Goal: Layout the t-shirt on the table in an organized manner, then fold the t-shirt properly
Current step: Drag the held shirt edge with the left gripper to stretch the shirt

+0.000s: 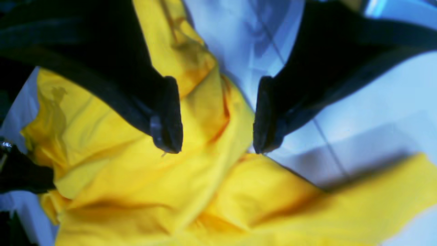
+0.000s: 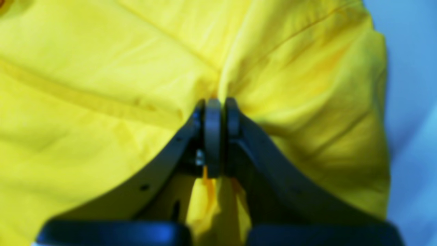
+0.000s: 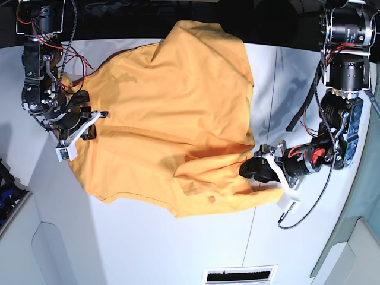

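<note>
The orange-yellow t-shirt (image 3: pixel 172 113) lies spread but wrinkled on the white table (image 3: pixel 178 249). No lettering shows. My right gripper (image 3: pixel 88 120) is at the shirt's left edge in the base view. In the right wrist view it (image 2: pixel 214 102) is shut on a pinched fold of the t-shirt (image 2: pixel 102 85). My left gripper (image 3: pixel 254 170) is at the shirt's lower right edge. In the left wrist view it (image 1: pixel 215 147) is open and empty, its fingers (image 1: pixel 167 116) straddling a ridge of the t-shirt (image 1: pixel 153 177) just above the cloth, with the table (image 1: pixel 375 102) beside it.
A thin dark seam line (image 1: pixel 324 136) crosses the table near my left gripper. A grey-green panel (image 3: pixel 368 237) borders the right edge. A vent slot (image 3: pixel 240 276) sits at the front edge. Loose cables (image 3: pixel 309 208) hang by the left arm. The table's dark back edge (image 3: pixel 119 18) runs along the top.
</note>
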